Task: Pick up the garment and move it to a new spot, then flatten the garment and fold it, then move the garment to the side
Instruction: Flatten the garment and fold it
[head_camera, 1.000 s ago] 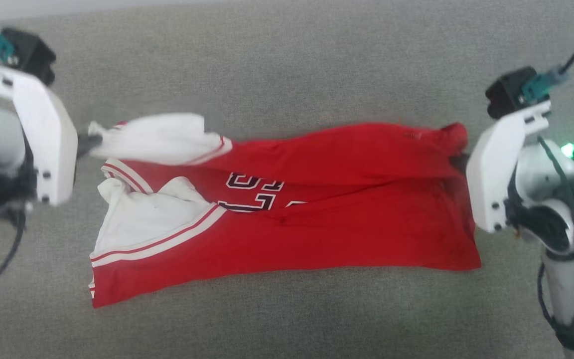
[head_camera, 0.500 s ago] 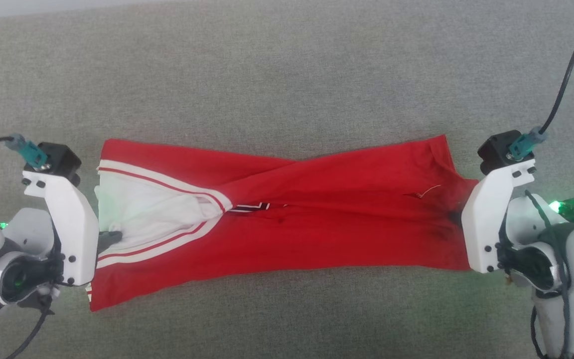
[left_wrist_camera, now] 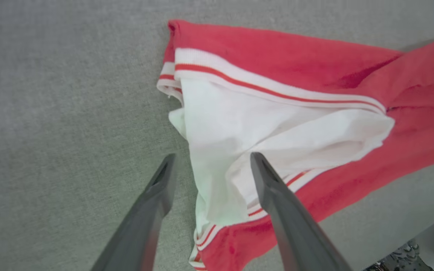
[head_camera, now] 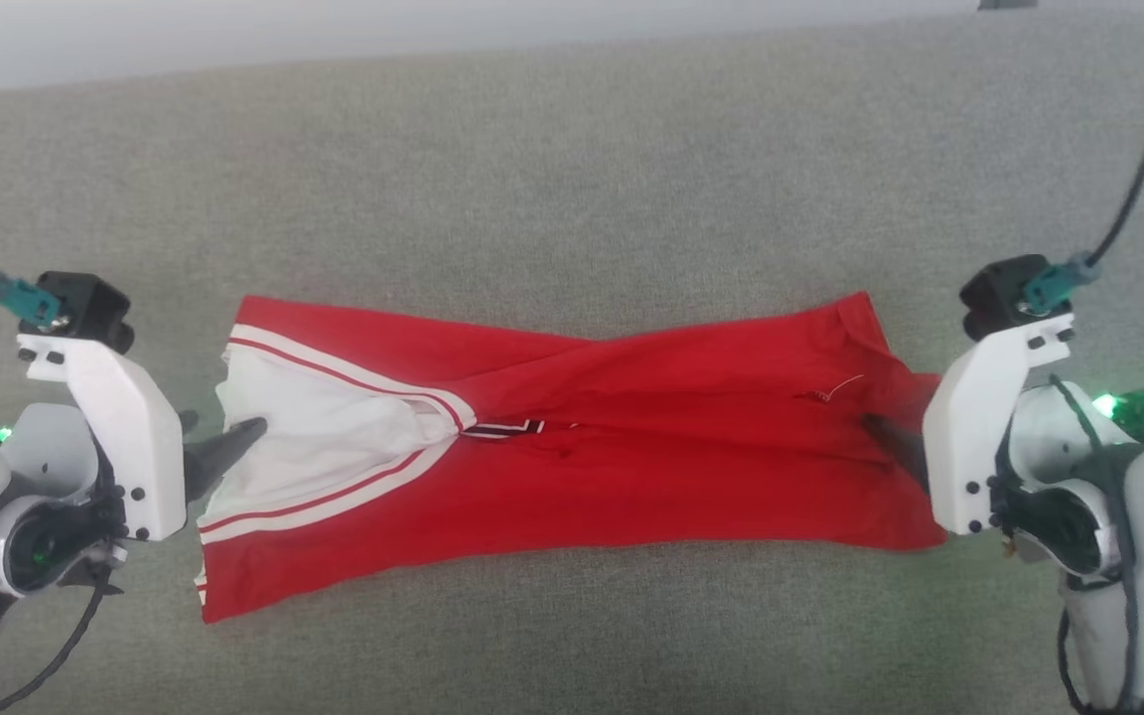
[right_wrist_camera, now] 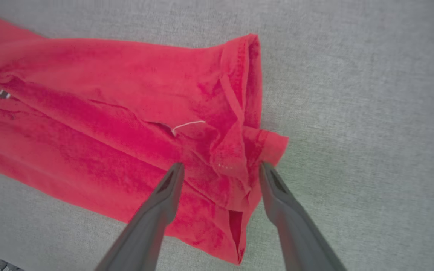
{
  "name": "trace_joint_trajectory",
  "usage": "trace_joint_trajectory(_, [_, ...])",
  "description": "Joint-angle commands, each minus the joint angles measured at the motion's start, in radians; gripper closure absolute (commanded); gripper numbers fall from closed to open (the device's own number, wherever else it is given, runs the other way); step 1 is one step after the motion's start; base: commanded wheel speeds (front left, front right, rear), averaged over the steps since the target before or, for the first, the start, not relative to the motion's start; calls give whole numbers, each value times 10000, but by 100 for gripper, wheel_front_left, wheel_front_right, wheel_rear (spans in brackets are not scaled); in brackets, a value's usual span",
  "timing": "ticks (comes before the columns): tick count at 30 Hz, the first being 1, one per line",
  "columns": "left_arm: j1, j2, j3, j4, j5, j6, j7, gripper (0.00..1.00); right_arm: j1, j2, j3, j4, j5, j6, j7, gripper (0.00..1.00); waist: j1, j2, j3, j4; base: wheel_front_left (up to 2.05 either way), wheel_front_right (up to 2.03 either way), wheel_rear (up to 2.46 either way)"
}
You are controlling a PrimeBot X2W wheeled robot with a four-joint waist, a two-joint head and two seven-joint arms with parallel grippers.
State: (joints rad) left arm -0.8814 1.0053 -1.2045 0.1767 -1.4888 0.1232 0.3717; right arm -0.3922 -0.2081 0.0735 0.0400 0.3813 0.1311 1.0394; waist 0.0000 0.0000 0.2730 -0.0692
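Garment (head_camera: 572,467) lies doubled lengthwise, so folding seems under way. Left gripper (left_wrist_camera: 212,156) and right gripper (right_wrist_camera: 221,164) gape empty at its ends; next needs fresh corner grips, I reckon.

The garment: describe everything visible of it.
The garment is a bright red, soft-looking jersey shirt lying folded lengthwise into a long band across the grey fabric surface. At its left end a white sleeve with red-and-white striped trim lies on top; a sliver of dark, white-outlined lettering peeks from the middle fold. The right end is bunched and wrinkled, with a loose white thread. The open left end effector and right end effector straddle its ends, gripping nothing.
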Motion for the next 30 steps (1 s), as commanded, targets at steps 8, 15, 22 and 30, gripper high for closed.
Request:
trace_joint_trajectory(8, [921, 138, 484, -119, 528, -15, -2651, 0, 642, -17, -512, -607, 240, -7, -304, 0, 0, 0, -572, 71, 0, 0, 0])
trace_joint_trajectory(15, [1954, 239, 951, -51, 711, 105, -5385, 0, 867, -194, -1285, -799, 88, -7, -522, 0, 0, 0, -608, 275, 0, 0, 0])
trace_joint_trajectory(22, [2987, -105, 1805, 472, 850, -122, -6356, 0, 910, -195, -1927, -189, 126, -7, -537, 0, 0, 0, -466, 685, 0, 0, 0])
trace_joint_trajectory(30, [4573, -1340, 5106, 1248, 2437, -742, -6373, 0, 448, 41, -1965, 1227, 428, -7, -530, 0, 0, 0, -243, 1187, 0, 0, 0])
